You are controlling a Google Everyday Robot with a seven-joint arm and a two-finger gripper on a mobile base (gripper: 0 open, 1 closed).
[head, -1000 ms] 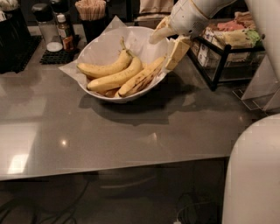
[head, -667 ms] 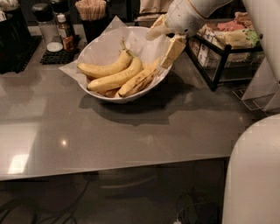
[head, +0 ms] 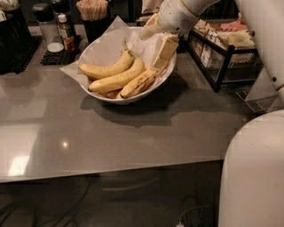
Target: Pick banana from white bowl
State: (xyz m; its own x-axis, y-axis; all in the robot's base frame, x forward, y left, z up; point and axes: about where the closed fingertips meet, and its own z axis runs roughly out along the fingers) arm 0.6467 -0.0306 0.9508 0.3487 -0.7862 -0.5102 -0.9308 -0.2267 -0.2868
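Note:
The white bowl (head: 95, 52), lined with crinkled white paper, stands on the grey counter and holds three bananas. The banana (head: 138, 82) with dark brown streaks lies at the bowl's right front. Two cleaner yellow bananas (head: 116, 80) lie to its left. My gripper (head: 156, 41) hangs over the bowl's right rim, just above the streaked banana's far end. Its cream fingers (head: 167, 47) are spread apart and hold nothing.
A black wire rack (head: 222, 48) with packaged snacks stands right of the bowl. A shaker (head: 45, 26), a small bottle (head: 65, 32) and a cup of stir sticks (head: 92, 13) stand behind the bowl on the left. The robot's white body (head: 255, 173) fills the lower right.
My gripper has moved left, further in over the bowl's right side and closer to the streaked banana. The bananas have not moved.

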